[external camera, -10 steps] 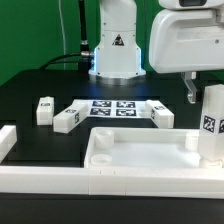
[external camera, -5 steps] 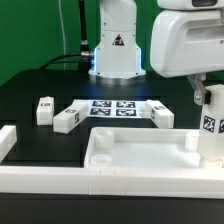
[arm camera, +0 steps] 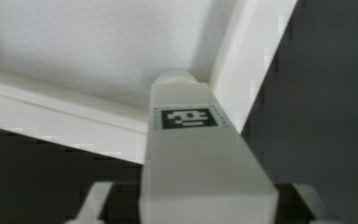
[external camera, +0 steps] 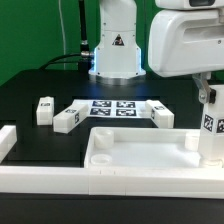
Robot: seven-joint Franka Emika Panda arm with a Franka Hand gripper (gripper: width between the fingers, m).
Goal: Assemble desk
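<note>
Black surface (external camera: pixel 40 85) under a green backdrop (external camera: pixel 30 30) carries the tabletop (external camera: pixel 140 160), rims up. At the tabletop's corner on the exterior view's right, the pincer (arm camera: pixel 194 200) is clenched on 1 upright leg (external camera: pixel 211 125). 3 other legs (external camera: pixel 44 109) (external camera: pixel 67 118) (external camera: pixel 162 114) lie beyond the tabletop. The step in hand looks like seating this leg. The next move likely calls for twisting it into the corner, then letting go to re-grip.

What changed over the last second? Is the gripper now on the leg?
The gripper, shut on the upright desk leg, stayed in place at the tabletop corner on the exterior view's right. Nothing was let go; the upright leg was newly grasped. The three loose legs, the tabletop and the marker board stayed put.
</note>
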